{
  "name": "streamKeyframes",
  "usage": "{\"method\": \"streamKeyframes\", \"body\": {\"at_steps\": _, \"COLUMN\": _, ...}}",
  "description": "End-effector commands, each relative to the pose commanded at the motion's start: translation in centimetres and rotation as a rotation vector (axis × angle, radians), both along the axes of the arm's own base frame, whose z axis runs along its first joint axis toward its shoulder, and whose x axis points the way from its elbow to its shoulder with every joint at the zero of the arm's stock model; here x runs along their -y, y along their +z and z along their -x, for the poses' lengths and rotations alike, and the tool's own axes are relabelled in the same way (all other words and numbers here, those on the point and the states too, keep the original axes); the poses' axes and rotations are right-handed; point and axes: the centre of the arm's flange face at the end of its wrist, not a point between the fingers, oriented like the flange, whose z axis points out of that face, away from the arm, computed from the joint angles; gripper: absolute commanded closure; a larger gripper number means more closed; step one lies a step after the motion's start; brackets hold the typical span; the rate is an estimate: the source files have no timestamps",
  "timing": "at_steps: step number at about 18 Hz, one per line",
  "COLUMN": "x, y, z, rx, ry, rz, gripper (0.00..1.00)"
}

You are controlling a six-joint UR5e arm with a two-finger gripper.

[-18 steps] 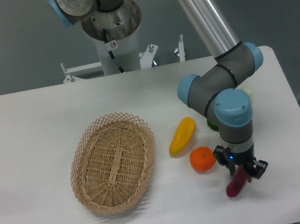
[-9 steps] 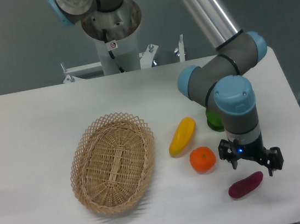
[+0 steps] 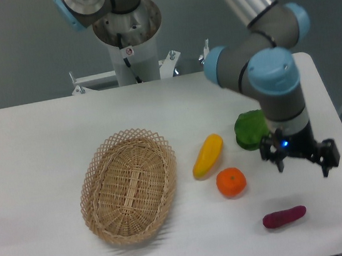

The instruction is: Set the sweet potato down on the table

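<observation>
The magenta-purple sweet potato (image 3: 284,216) lies flat on the white table (image 3: 46,138) near the front right edge, free of any hold. My gripper (image 3: 302,162) hangs above and to the right of it, lifted clear, with its two fingers spread apart and nothing between them.
An orange (image 3: 231,182) sits left of the sweet potato. A yellow elongated fruit (image 3: 207,155) lies beside it. A green vegetable (image 3: 251,129) sits behind the gripper. An oval wicker basket (image 3: 129,184) stands at the centre left. The robot base (image 3: 128,32) is at the back.
The gripper let go of the sweet potato, which now lies flat on the table. The gripper then rose and moved to the right, away from it.
</observation>
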Motion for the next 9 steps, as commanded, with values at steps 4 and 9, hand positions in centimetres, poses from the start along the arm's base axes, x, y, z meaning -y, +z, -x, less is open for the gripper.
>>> {"method": "streamKeyframes", "body": {"at_steps": 4, "x": 6.3, "y": 1.1, "z": 1.5, "rx": 0.104, "ry": -0.112, "rz": 0.106, "gripper": 0.0}}
{"method": "streamKeyframes", "body": {"at_steps": 9, "x": 8.7, "y": 2.3, "z": 1.9, "rx": 0.123, "ry": -0.203, "rz": 0.113, "gripper": 0.0}}
